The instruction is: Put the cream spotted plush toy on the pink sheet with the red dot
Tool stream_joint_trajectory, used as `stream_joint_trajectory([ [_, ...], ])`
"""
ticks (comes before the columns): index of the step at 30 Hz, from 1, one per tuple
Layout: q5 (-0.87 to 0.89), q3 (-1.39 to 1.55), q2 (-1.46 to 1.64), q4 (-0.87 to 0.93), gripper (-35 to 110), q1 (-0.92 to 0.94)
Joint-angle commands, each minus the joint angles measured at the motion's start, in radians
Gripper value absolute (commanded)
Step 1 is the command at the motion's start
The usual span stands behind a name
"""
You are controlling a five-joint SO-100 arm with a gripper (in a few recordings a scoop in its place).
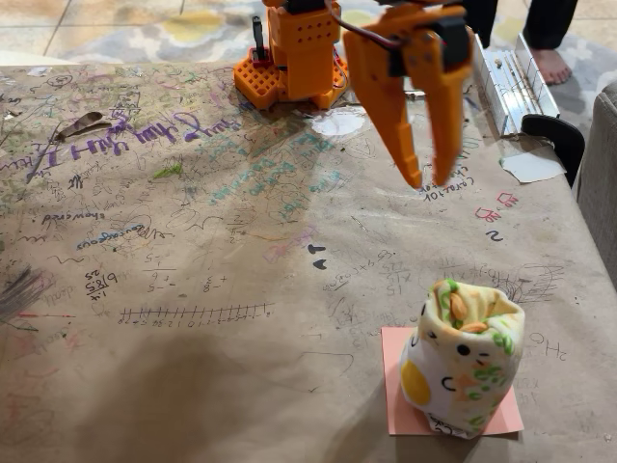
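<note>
The cream spotted plush toy (463, 357) stands upright at the lower right of the fixed view, resting on the pink sheet (397, 386). Its body covers most of the sheet, so the red dot is hidden. My orange gripper (427, 180) hangs in the air well above and behind the plush, toward the far side of the table. Its two fingers point down with a gap between them and hold nothing.
The table (193, 289) is covered in brown paper full of scribbles. The arm's orange base (289, 68) stands at the far edge. A metal rail (511, 82) lies at the back right, and a person's bare foot (551, 66) shows beyond it.
</note>
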Motion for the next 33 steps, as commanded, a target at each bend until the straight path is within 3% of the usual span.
stream_joint_trajectory([
  [1, 0.061, 0.342, 0.408, -0.207, 0, 0.006],
  [4, 0.115, 0.588, 0.842, -0.206, 0, 0.040],
  [6, 0.147, 0.744, 1.236, -0.084, 0, 0.080],
  [7, 0.163, 0.756, 1.269, -0.040, 0, 0.104],
  [13, 0.341, 0.798, 1.270, 0.239, 0, 0.236],
  [21, 0.514, 0.848, 1.270, 0.224, 0, 0.342],
  [33, 0.518, 0.850, 1.270, 0.225, 0, 0.308],
])
